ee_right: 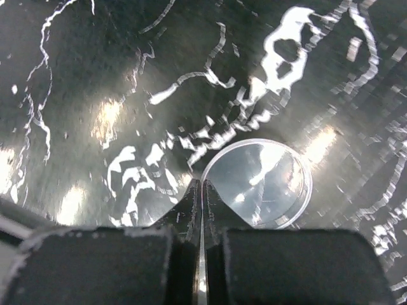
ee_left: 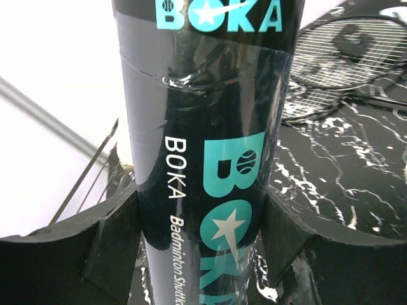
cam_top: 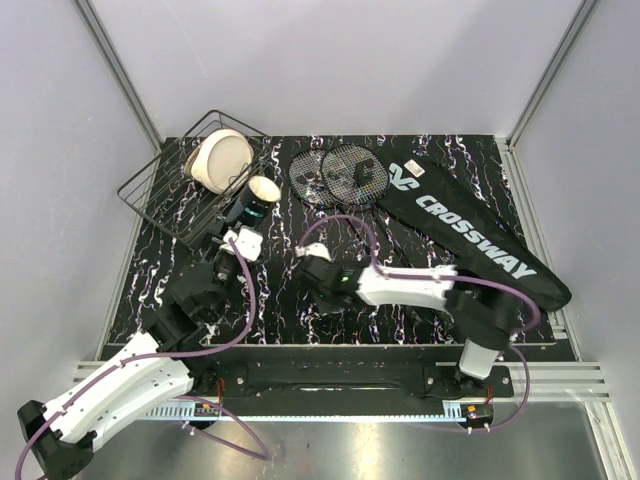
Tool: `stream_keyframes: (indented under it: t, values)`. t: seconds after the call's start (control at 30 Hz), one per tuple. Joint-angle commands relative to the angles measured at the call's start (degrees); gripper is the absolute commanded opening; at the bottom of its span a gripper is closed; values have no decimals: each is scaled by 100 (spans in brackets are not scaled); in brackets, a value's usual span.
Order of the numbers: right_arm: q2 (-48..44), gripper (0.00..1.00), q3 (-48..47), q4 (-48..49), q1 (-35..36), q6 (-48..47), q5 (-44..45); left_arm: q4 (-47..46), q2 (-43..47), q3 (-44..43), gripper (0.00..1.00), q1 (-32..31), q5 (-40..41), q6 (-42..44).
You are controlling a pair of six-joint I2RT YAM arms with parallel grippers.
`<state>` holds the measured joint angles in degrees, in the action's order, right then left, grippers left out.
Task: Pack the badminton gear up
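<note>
Tabletop [cam_top: 290,320]: black with white marbling; all the gear lies or hangs over it.

Racket bag [cam_top: 470,240]: long, black, lettered CROSSWAY, lying flat on the right and slanting from far-middle to near-right. It looks soft and limp, so it would sag if lifted from one spot. The edge of its mouth is the best place to take hold.

Wire basket [cam_top: 160,195]: tipped at the far-left corner with a cream round object [cam_top: 220,160] in it. Neither is part of the gear.

Rackets [cam_top: 355,175]: two round strung heads overlap at the far middle, just left of the bag's far end. Their shafts run near-right and the handles are hard to make out. They are likely light with stiff frames, and the strings are delicate, so grip the shaft or handle.

Shuttle tube [ee_left: 203,159]: black with teal BOKA lettering, held off the tabletop near the basket, open mouth toward the far side. It is probably light cardboard under glossy film, so slippery and easy to crush. A moderate squeeze at mid-body suits it.

Left gripper [ee_left: 200,203]: parted to the tube's width, one finger pressed against each side of the tube.

Right gripper [ee_right: 201,187]: fingers pressed together on the lid's left rim, tips low over the tabletop.

Clear round lid [ee_right: 261,184]: held by its rim in the right gripper, probably the tube's cap. It is thin, light and hard to pinch; take it by the rim.
</note>
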<state>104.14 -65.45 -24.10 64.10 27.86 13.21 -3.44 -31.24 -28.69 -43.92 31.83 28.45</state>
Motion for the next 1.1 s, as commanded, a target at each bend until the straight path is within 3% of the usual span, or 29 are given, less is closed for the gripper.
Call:
stream_keyframes:
  t: [0.0, 0.07, 0.2, 0.37, 0.6, 0.87, 1.07]
  values:
    - [-1987, 0, 628, 290, -554, 123, -131, -166, -75, -67, 0, 15, -1309, 108]
    - [-2972, 0, 1154, 835, -1342, 141, -1470, -69, -206, -84, 0, 24, -2054, 161]
    - [-4101, 0, 1281, 881, -2162, -17, -2690, 299, -505, -233, 0, 6, -2813, 249]
    - [-4464, 0, 728, 520, -2296, -219, -3937, 327, -514, -199, 0, 15, -3883, 407]
    - [-4279, 0, 314, 441, -2296, -245, -4810, 520, -505, -137, 0, -55, -4967, 627]
    - [-4332, 0, 199, 423, -2287, -158, -4836, 573, -576, -163, 0, -108, -4915, 671]
    - [-4139, 0, 384, 985, -2287, 193, -5293, 573, -523, -146, 0, -125, -4967, 715]
